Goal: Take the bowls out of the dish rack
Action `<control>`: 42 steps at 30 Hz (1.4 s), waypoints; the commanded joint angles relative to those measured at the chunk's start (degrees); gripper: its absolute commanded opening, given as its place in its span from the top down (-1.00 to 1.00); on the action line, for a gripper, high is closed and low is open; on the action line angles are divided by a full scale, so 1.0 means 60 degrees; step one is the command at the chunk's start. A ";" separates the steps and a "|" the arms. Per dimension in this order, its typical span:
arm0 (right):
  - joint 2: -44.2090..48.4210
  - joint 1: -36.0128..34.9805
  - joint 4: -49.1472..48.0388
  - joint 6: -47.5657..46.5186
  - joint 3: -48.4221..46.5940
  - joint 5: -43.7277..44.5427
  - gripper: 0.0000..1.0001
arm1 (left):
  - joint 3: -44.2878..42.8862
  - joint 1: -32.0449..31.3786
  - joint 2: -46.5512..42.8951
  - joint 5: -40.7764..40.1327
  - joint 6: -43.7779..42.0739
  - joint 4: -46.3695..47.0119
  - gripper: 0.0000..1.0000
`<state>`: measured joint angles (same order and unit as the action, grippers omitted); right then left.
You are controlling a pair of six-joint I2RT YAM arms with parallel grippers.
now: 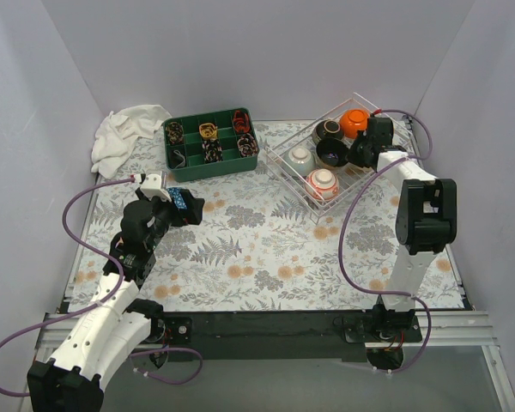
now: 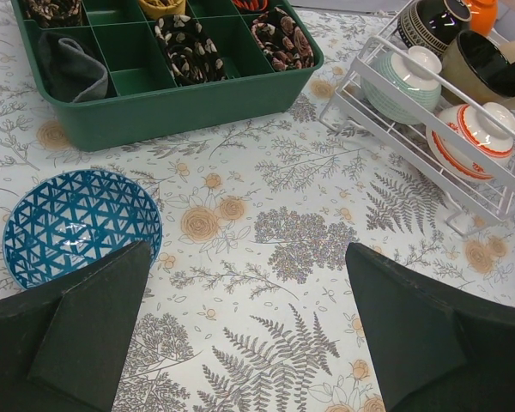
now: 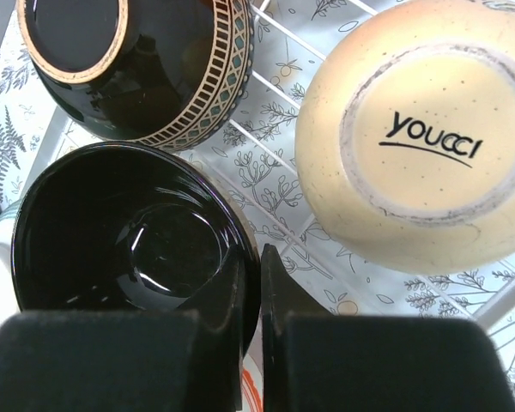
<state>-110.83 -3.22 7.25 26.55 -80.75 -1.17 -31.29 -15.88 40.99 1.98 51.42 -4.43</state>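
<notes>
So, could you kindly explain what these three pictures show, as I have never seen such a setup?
These are two robot arms bolted to a table. One picture looks down from above; the other two come from cameras on each wrist. On the flowered cloth sit a green tray, a white towel and a wire dish rack holding six bowls. A blue bowl already stands on the table beside the left gripper, which is open and empty. The right gripper is in the rack, pinching the rim of a black bowl.
</notes>
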 commanded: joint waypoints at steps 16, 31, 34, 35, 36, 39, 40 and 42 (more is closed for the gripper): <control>0.4597 -0.0881 -0.1120 -0.1523 0.1416 0.0063 0.97 | -0.0161 -0.0020 0.0082 0.0725 0.0131 -0.0039 -0.96; 0.6913 -0.4222 -0.1969 -0.2095 0.4183 0.0794 0.97 | -0.0439 -0.0020 0.0389 0.2247 0.0424 -0.0111 -0.96; 0.6972 -0.4822 -0.2101 -0.2212 0.4594 0.0955 0.97 | -0.0761 -0.0034 0.0609 0.2541 0.0950 -0.0638 -0.97; 0.6972 -0.4984 -0.2145 -0.2314 0.4712 0.1000 0.97 | -0.0820 -0.0063 0.0682 0.2730 0.1068 -0.0799 -0.96; 0.6972 -0.5319 -0.2203 -0.2387 0.4800 0.1073 0.97 | -0.0907 -0.0107 0.0726 0.2819 0.1286 -0.1047 -0.96; 0.7001 -0.5876 -0.2583 -0.2432 0.5298 0.1279 0.97 | -0.1142 -0.0312 0.0872 0.3200 0.1653 -0.1283 -0.96; 0.7016 -0.5995 -0.2846 -0.2447 0.5459 0.1308 0.97 | -0.1244 -0.0399 0.0931 0.3201 0.1756 -0.1284 -0.96; 0.6987 -0.6360 -0.3009 -0.2461 0.5752 0.1425 0.97 | -0.1376 -0.0780 0.1208 0.3084 0.1918 -0.1342 -0.96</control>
<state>-71.22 -37.98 -0.05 11.99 -47.66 5.21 -36.25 -17.54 46.35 18.31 59.48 -10.07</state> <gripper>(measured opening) 0.077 0.982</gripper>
